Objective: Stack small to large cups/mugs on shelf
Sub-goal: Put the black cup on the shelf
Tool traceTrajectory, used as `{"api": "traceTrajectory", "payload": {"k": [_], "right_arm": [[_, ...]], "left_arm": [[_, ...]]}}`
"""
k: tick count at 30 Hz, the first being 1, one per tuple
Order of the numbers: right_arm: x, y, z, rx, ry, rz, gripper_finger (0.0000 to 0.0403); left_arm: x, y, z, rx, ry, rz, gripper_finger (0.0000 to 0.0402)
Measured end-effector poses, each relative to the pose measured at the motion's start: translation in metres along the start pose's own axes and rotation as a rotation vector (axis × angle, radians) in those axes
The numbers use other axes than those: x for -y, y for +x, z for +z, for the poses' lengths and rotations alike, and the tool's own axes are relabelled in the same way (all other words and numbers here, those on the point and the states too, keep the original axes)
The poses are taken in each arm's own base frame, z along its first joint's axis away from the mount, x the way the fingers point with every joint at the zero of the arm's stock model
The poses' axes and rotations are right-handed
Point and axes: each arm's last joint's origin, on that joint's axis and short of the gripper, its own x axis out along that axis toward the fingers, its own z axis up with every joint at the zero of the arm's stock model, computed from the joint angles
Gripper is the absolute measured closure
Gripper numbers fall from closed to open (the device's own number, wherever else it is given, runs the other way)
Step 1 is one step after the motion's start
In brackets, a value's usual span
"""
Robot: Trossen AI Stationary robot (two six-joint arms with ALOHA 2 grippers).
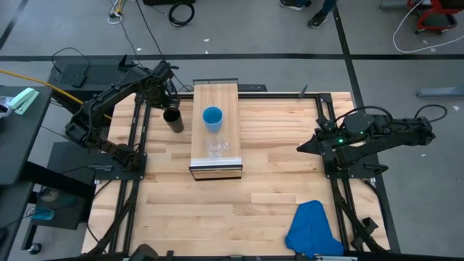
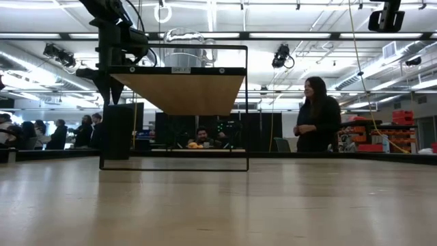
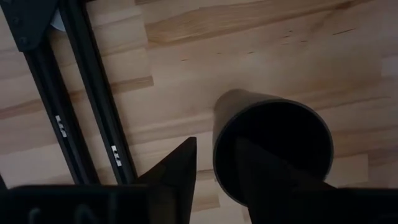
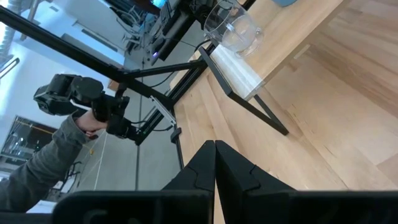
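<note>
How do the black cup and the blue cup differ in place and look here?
The black cup stands on the tabletop beside the shelf; the blue cup stands on the shelf. The black cup has the left gripper at it; nothing is at the blue. Both stand upright.

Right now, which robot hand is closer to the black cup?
Left. The left gripper is right at the black cup, one finger inside its rim. The right gripper waits across the table.

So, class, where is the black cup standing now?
In the high view, the black cup stands on the tabletop, just left of the shelf, with the left gripper at its rim.
</note>
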Motion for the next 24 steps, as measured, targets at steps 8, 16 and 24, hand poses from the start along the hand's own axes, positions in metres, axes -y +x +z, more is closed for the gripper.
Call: {"api": "traceTrajectory", "payload": {"k": [8,16,24], "right_arm": [[0.0,0.0,0.0,0.0,-0.001,-0.001,0.0387],[0.0,0.0,0.0,0.0,0.001,0.0,0.0387],[0.0,0.0,0.0,0.0,0.0,0.0,0.0387]], "left_arm": [[0.002,0.006,0.003,-0.025,0.003,0.001,0.0279],[0.005,0.019,0.008,-0.077,0.033,-0.001,0.0271],[0.01,0.033,0.013,-0.121,0.063,0.014,0.028]]}}
